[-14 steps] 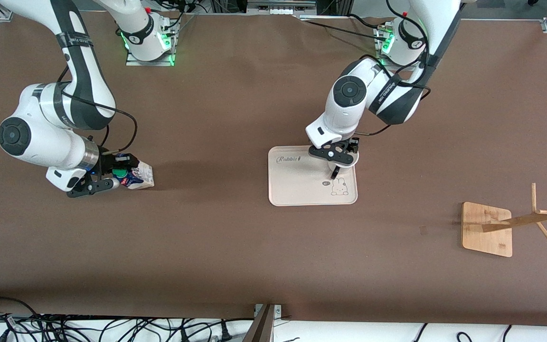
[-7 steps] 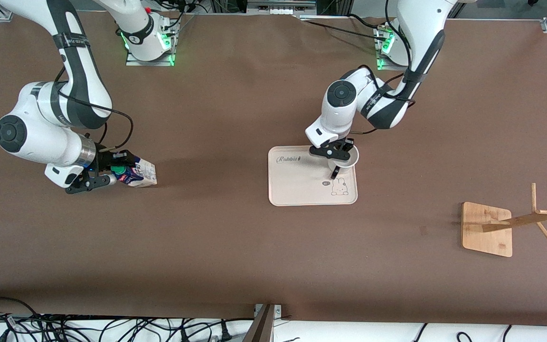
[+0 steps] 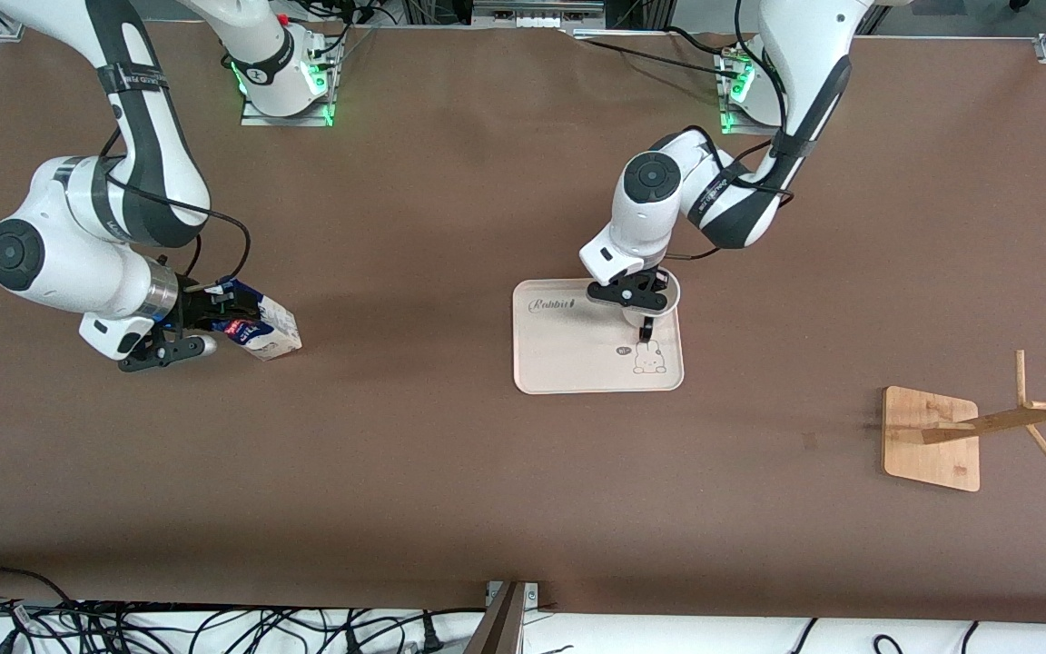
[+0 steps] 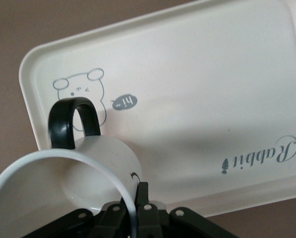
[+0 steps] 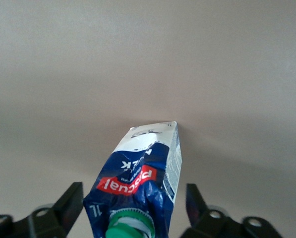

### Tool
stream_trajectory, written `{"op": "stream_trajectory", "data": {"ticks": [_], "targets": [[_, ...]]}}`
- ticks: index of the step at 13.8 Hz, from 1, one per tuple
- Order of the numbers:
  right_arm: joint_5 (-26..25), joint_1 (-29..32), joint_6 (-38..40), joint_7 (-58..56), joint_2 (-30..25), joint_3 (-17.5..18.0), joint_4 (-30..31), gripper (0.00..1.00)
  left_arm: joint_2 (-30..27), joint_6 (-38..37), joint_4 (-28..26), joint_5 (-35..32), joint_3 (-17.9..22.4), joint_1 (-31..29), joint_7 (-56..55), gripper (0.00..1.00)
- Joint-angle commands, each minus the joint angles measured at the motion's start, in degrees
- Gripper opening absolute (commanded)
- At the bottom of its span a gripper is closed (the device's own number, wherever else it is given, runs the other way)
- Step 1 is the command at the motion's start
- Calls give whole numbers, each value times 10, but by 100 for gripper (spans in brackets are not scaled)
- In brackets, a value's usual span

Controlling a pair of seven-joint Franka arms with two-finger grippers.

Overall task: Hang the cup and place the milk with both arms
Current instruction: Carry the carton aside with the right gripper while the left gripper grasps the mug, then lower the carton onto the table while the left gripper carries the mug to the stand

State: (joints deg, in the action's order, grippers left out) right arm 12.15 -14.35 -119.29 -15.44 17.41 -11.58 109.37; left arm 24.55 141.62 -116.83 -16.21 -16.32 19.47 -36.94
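Note:
The white cup (image 3: 671, 297) hangs in my left gripper (image 3: 643, 313) low over the cream tray (image 3: 559, 363). In the left wrist view the fingers pinch the cup (image 4: 103, 163) at its rim, one inside and one outside, and its black handle (image 4: 71, 121) points away over the tray (image 4: 212, 74). The milk (image 3: 269, 331) stands upright on the table toward the right arm's end. My right gripper (image 3: 225, 313) is open around its blue top. In the right wrist view the milk (image 5: 143, 168) sits between the spread fingers (image 5: 73, 198), green cap toward the camera.
A wooden cup rack (image 3: 932, 438) with a square base and slanted pegs stands toward the left arm's end, nearer the front camera than the tray. Cables lie along the table's near edge.
My left gripper has come down over the tray to the cup. My right gripper has shifted slightly at the milk, whose green cap no longer shows in the front view.

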Motion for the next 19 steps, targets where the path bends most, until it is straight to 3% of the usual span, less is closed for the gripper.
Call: {"op": "stream_trajectory", "data": {"ticks": [1, 4, 7, 8, 12, 15, 16, 17, 19], "targets": [[14, 3, -2, -1, -9, 0, 4, 95, -49, -51, 39, -17, 3, -33, -9, 0], [14, 2, -2, 16, -9, 0, 4, 95, -93, -178, 130, -1, -2, -110, 46, 0], [14, 2, 2, 16, -9, 0, 5, 95, -87, -355, 276, 20, -1, -175, 146, 0], [14, 2, 4, 16, -9, 0, 7, 90, -87, -376, 294, 41, -1, -203, 195, 0], [14, 1, 5, 50, -9, 1, 4, 77, -88, -376, 304, 103, -1, -298, 297, 0], [14, -1, 5, 74, -9, 2, -2, 76, -83, -375, 316, 129, 0, -344, 374, 0], [14, -1, 5, 73, -9, 2, -5, 82, -78, -375, 317, 129, 1, -355, 385, 0], [13, 0, 5, 67, -9, 2, -11, 100, -76, -374, 318, 130, 1, -362, 397, 0], [9, -1, 5, 62, -5, 2, -37, 100, -60, -375, 340, 130, 4, -367, 419, 0]]}}
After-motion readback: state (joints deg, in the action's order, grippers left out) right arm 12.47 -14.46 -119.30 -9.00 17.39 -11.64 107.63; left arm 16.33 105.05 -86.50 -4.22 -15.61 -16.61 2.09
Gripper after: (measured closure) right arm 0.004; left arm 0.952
